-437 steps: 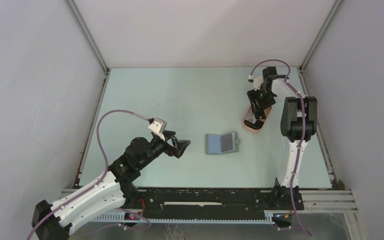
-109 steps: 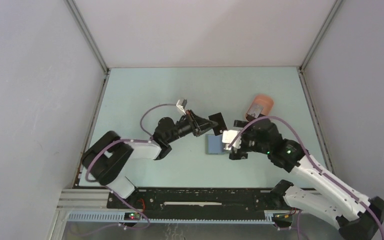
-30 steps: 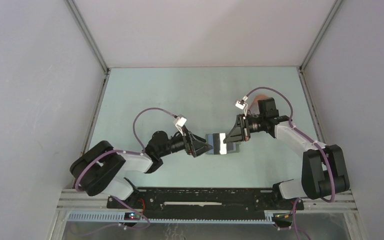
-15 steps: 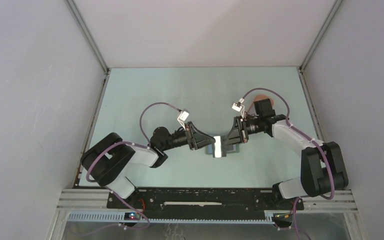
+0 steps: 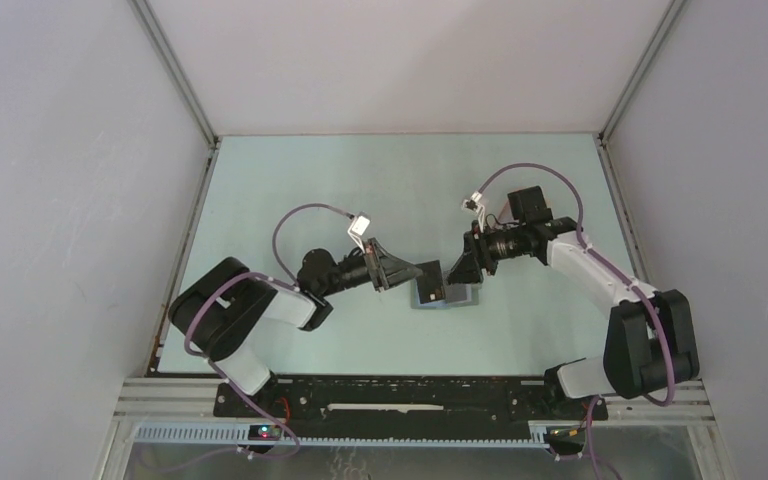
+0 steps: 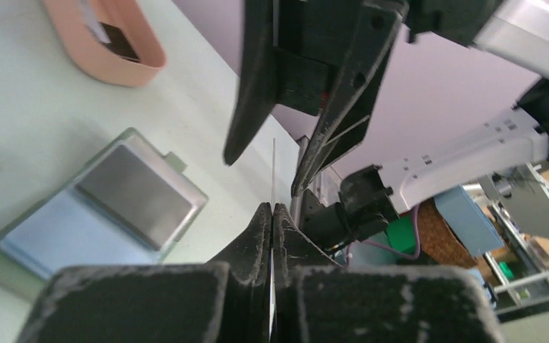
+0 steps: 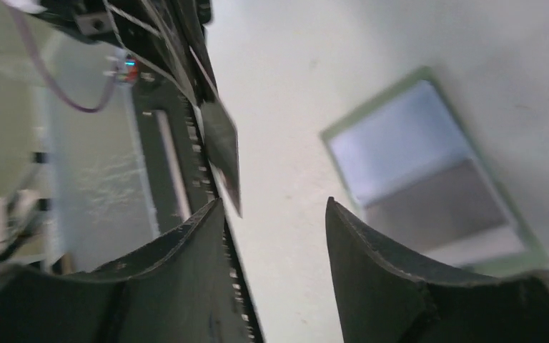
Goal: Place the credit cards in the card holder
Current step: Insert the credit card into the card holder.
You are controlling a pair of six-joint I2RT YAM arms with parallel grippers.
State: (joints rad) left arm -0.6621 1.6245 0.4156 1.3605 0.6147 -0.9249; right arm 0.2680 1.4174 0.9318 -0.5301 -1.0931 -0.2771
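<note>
At the parted fingertips of the right gripper, a credit card is seen edge-on, clenched at its near end by the left gripper. The card holder lies open on the table below both.

Overhead view: even, diffuse light on the pale table, with only faint, soft shadows beneath the arms and no glare. Left wrist view: the left claw lies out of focus in the foreground, and the credit card, edge-on, thins to a bright hairline. Right wrist view: soft throughout, with the card holder blurred, the right claw dark, and washed-out glare at left.
</note>
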